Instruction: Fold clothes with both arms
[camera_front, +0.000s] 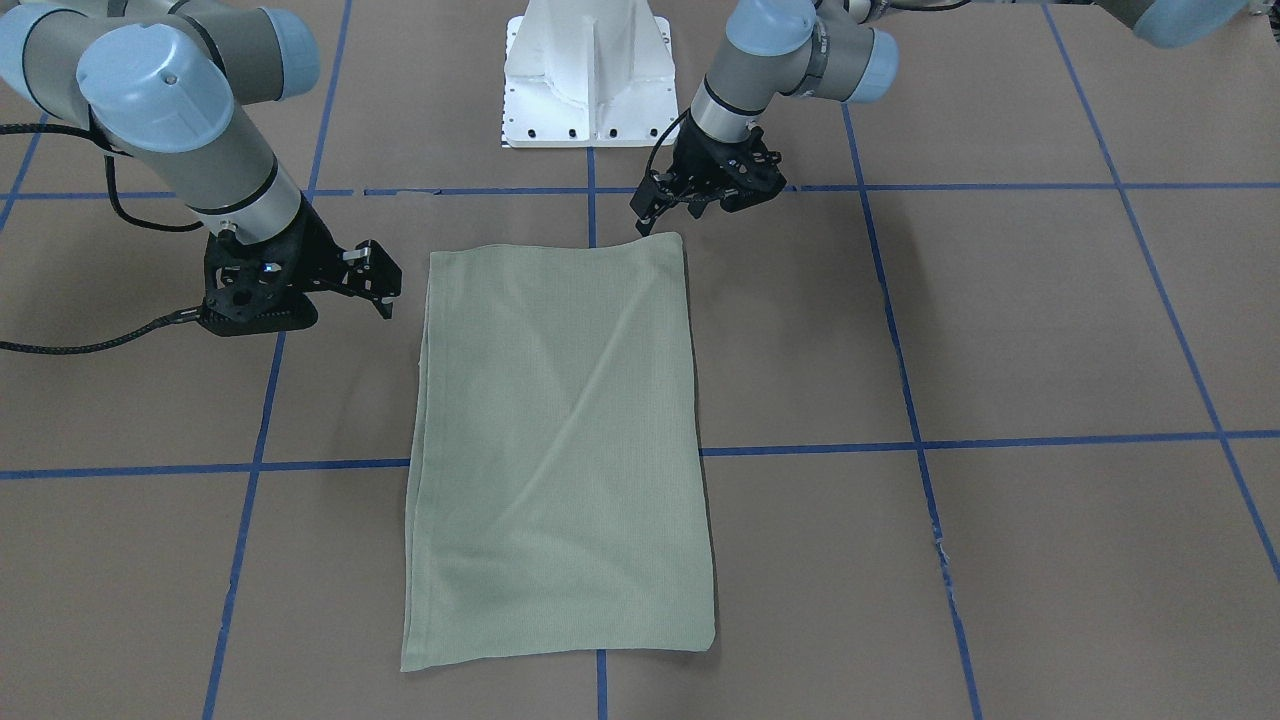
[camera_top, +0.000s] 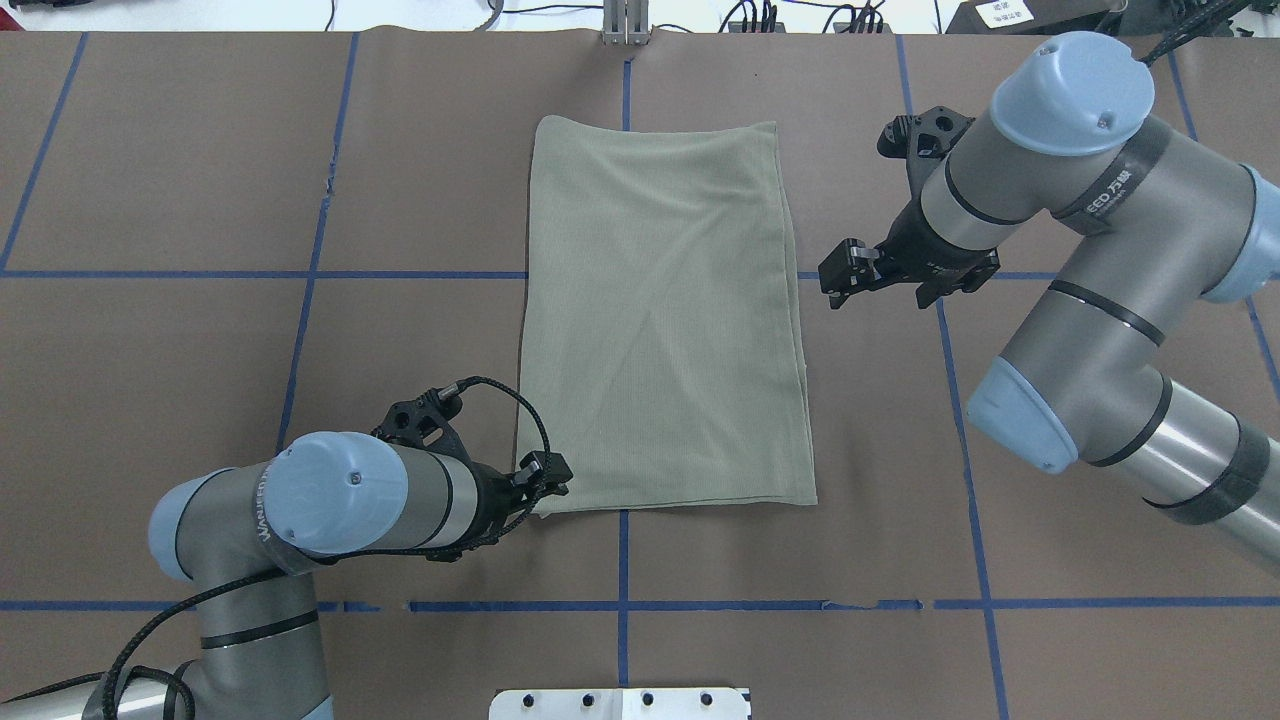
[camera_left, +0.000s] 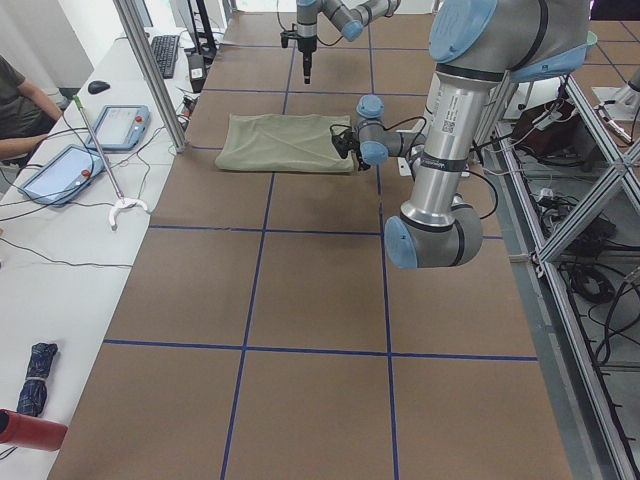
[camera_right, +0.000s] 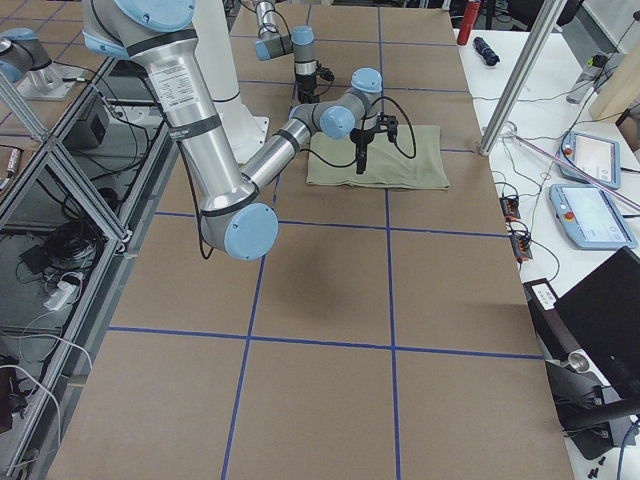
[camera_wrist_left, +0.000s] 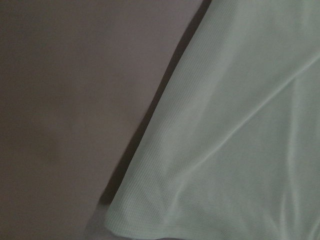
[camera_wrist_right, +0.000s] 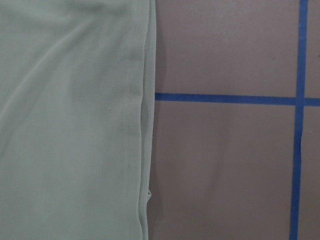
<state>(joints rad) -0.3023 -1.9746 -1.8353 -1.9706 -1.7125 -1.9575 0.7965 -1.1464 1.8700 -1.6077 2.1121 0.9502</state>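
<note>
The sage-green shirt (camera_front: 560, 440) lies flat on the brown table, folded into a long rectangle (camera_top: 660, 320); sleeves, logo and hang tag are hidden. My left gripper (camera_top: 558, 478) hovers at the shirt's corner nearest the robot on the left, jaws wide apart and empty (camera_front: 650, 215). The left wrist view shows that corner (camera_wrist_left: 240, 125) and no fingers. My right gripper (camera_top: 838, 278) is open and empty, just off the shirt's right long edge (camera_front: 378, 278). The right wrist view shows that layered edge (camera_wrist_right: 70, 120) beside blue tape.
The white pedestal base (camera_front: 588, 80) stands at the robot's side of the table. Blue tape lines (camera_top: 620, 605) grid the brown surface. A side bench with tablets (camera_left: 60, 170) and an aluminium post (camera_left: 150, 70) lies past the shirt's far end.
</note>
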